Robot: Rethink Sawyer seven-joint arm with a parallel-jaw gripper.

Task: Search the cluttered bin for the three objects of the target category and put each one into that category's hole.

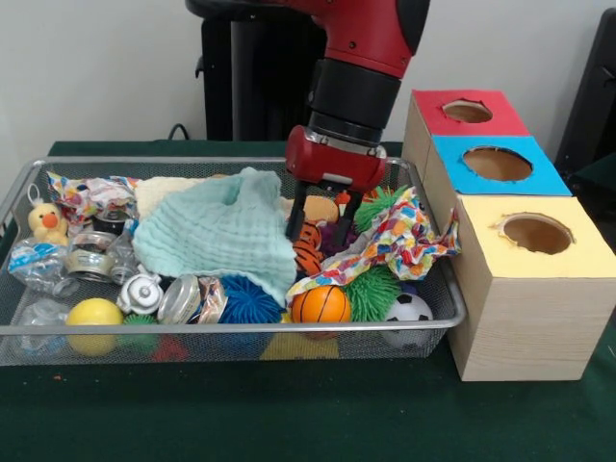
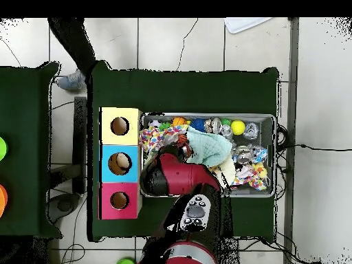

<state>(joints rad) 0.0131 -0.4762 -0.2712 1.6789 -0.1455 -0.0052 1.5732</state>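
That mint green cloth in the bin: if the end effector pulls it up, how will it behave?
The mint green cloth lies crumpled and draped over other items, so it will probably hang limp instead of holding its shape. It looks thin and light. Since it spreads over the blue spiky ball and nearby toys, lifting it may drag or nudge them.

The red and black arm [image 1: 361, 67] comes down from the top centre of the front view, wrist tilted. Its end effector [image 1: 322, 214] points down at a slant at mid-frame, two dark fingers [image 1: 297, 214] spread apart.
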